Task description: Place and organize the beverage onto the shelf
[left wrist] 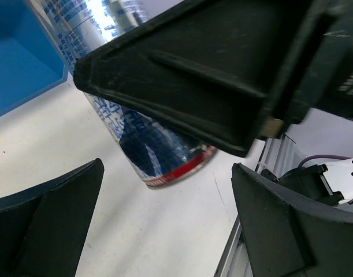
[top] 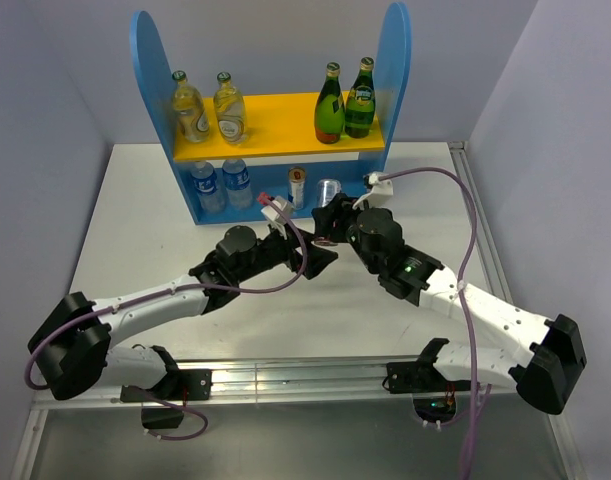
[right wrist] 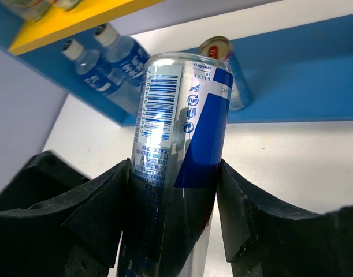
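The right gripper [right wrist: 175,186] pinches a blue-and-silver drink can [right wrist: 182,104] just in front of the shelf [top: 150,60], over the bench [top: 135,220]. The left gripper [left wrist: 164,231] hangs spread wide beside it.

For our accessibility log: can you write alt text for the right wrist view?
The right gripper clamps a silver and blue can by its sides, barcode toward the camera. Behind it, a second can and two water bottles stand on the blue shelf base, under its yellow board.
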{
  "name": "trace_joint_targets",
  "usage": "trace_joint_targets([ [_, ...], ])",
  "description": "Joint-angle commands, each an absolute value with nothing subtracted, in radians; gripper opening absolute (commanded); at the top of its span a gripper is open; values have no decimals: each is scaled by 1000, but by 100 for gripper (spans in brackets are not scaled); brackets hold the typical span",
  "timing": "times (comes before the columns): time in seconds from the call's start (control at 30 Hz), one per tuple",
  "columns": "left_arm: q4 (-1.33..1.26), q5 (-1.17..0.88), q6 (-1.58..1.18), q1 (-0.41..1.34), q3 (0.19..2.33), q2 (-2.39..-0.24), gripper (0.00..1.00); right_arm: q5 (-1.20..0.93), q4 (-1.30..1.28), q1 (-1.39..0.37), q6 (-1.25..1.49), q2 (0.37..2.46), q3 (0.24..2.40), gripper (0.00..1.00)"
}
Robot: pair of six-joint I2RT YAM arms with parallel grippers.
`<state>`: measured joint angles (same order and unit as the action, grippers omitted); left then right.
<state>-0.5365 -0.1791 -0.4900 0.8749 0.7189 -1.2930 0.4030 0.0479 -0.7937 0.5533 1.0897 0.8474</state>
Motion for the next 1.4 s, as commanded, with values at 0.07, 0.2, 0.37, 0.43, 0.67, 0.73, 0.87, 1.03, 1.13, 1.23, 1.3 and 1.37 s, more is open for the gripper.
trace_joint_targets([
  [0.07, -638, -199, -508, 879, 765, -1312, 99, 301, 176, -790, 577, 1006, 833, 0],
  [0.2, -655, -192, -503, 879, 767, -1309, 99, 256, 184, -790, 586, 999, 807, 0],
  [0.37, -655, -150, -505, 879, 775, -1305, 99, 212, 227, -790, 606, 989, 762, 0],
  [0.43, -649, -126, -508, 879, 773, -1307, 99, 198, 241, -792, 618, 980, 743, 0],
  [0.67, -617, -14, -477, 879, 755, -1330, 99, 189, 201, -792, 626, 947, 752, 0],
  [0.73, -615, -5, -468, 877, 747, -1333, 99, 193, 178, -792, 623, 925, 758, 0],
  [0.87, -620, 31, -465, 861, 724, -1342, 99, 195, 134, -790, 618, 893, 782, 0],
  [1.03, -626, 29, -459, 841, 713, -1354, 99, 196, 107, -790, 617, 868, 788, 0],
  [1.13, -615, 38, -449, 828, 709, -1359, 99, 196, 89, -792, 615, 861, 795, 0],
  [1.23, -620, 40, -448, 813, 687, -1359, 99, 196, 69, -790, 612, 847, 802, 0],
  [1.3, -626, 51, -449, 804, 666, -1358, 99, 196, 57, -792, 607, 841, 811, 0],
  [1.37, -629, 54, -456, 789, 646, -1358, 99, 199, 40, -790, 606, 833, 818, 0],
])
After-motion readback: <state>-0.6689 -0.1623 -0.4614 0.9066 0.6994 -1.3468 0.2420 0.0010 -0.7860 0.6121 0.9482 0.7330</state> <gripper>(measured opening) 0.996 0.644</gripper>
